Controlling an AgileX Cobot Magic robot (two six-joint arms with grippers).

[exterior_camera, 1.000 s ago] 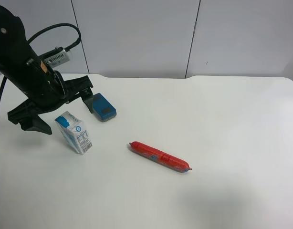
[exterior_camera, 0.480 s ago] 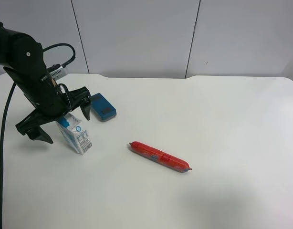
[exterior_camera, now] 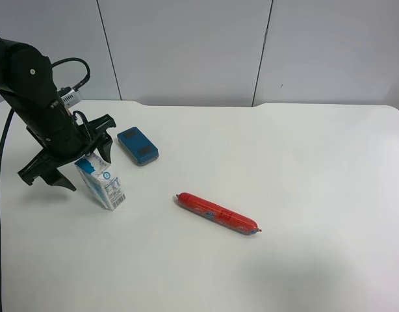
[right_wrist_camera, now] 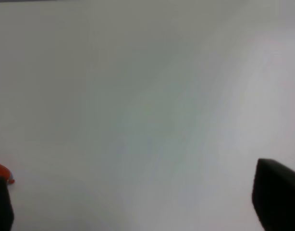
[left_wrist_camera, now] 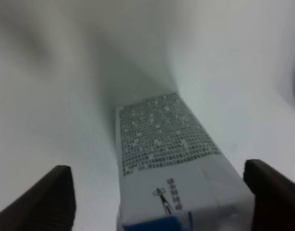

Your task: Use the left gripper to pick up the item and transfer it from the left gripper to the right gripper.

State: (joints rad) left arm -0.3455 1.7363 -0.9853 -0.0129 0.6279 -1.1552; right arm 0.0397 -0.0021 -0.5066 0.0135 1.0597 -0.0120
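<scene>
The item, a small white milk carton (exterior_camera: 102,182) with a blue top and a barcode, stands upright on the white table (exterior_camera: 297,169) at the left. The left gripper (exterior_camera: 90,173), black with pointed fingers (exterior_camera: 49,174) and a trailing cable, is open and low over the carton, one finger on each side of its top. In the left wrist view the carton (left_wrist_camera: 162,154) fills the gap between the two open fingers (left_wrist_camera: 42,202), and I cannot tell whether they touch it. The right gripper (right_wrist_camera: 138,202) is open and empty over bare table; its arm is out of the exterior high view.
A flat blue block (exterior_camera: 138,145) lies just behind and to the right of the carton, close to one finger. A long red sausage (exterior_camera: 217,213) lies near the table's middle; its end shows in the right wrist view (right_wrist_camera: 1,171). Grey wall panels stand behind.
The left gripper has come down and drawn in around the carton's top, away from the blue block. The carton, the block and the sausage have not moved.
</scene>
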